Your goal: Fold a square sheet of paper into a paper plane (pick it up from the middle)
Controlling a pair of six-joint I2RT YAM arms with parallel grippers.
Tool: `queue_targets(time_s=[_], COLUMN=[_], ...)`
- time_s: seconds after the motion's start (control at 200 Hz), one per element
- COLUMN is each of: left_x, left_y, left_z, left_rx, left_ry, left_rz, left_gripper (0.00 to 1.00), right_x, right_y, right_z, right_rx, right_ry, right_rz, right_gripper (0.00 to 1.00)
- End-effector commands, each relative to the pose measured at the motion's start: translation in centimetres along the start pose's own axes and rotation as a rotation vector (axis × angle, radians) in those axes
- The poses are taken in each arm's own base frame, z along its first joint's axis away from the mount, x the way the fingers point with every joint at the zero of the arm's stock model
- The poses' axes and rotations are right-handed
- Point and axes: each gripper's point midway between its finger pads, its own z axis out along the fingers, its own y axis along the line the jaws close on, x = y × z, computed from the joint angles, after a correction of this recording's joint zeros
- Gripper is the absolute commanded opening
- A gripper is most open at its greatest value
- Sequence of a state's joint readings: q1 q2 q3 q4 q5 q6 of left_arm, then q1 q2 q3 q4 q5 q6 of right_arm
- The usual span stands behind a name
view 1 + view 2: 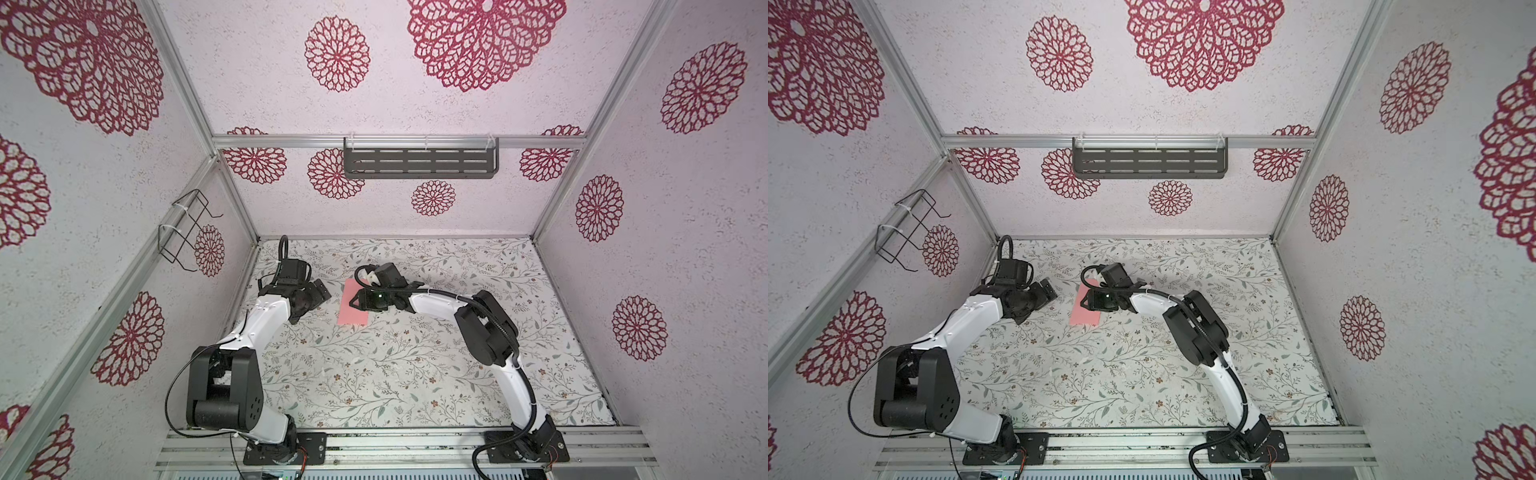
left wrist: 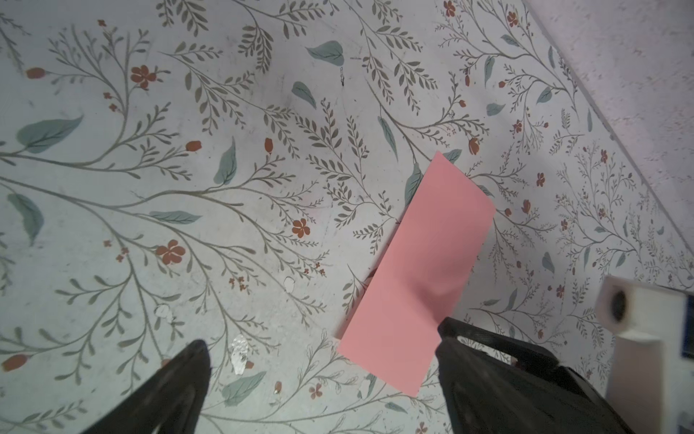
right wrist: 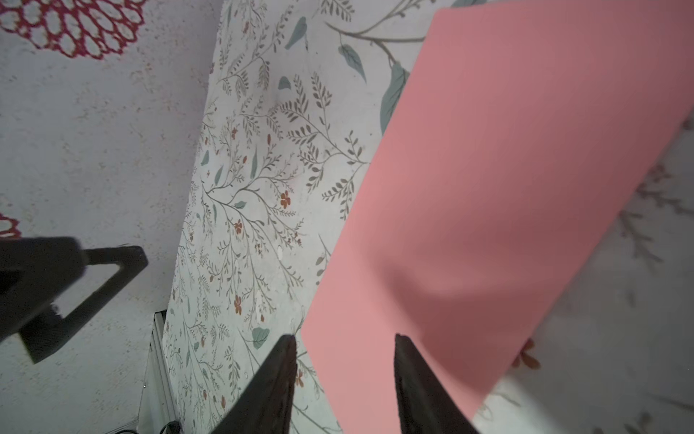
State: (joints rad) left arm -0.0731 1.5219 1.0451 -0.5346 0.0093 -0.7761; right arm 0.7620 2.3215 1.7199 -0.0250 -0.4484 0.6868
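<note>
The square sheet of paper point(image 1: 352, 316) point(image 1: 1084, 318) is salmon pink and shows as a long rectangle, lying on the floral table left of centre in both top views. My right gripper point(image 1: 354, 301) point(image 1: 1086, 302) hovers low over its near half. In the right wrist view the right gripper point(image 3: 343, 338) has a clear gap between its jaws. One fingertip point(image 3: 288, 340) is over the table beside the paper's edge and the other is over the paper point(image 3: 488, 180). My left gripper point(image 1: 318, 301) point(image 2: 323, 349) stands wide open to the left of the paper point(image 2: 424, 263), not touching it.
The floral table point(image 1: 415, 374) is boxed in by patterned walls on the left, back and right. A dark slotted shelf point(image 1: 419, 162) hangs on the back wall. A black wire rack point(image 1: 187, 228) is fixed to the left wall. Both arm bases sit on the front rail.
</note>
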Motion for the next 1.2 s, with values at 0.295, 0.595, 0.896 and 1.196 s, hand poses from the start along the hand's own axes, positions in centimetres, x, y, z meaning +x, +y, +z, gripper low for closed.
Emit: queue_targets(time_s=[0.295, 0.595, 0.896, 1.196], left_x=[0.2, 3.2, 9.1, 14.0], left_y=[-2.7, -7.0, -12.0, -14.1], left_z=[0.4, 1.2, 2.0, 3.0], left_rx=[0.13, 0.308, 0.432, 0.498], left_ry=[0.06, 0.18, 0.327, 0.477], left_rz=[0.019, 0.063, 0.089, 0.088], left_gripper=[0.97, 0.98, 0.97, 0.95], right_x=[3.8, 6.9, 0.0, 0.6], right_y=[-5.3, -9.6, -5.9, -9.1], right_z=[-1.8, -9.7, -14.2, -12.8], right_rx=[0.145, 0.12, 0.065, 0.142], right_ry=[0.153, 0.206, -0.103, -0.102], right_rz=[-0.009, -0.076, 0.016, 0.133], right_gripper=[0.47, 0.47, 0.48, 0.43])
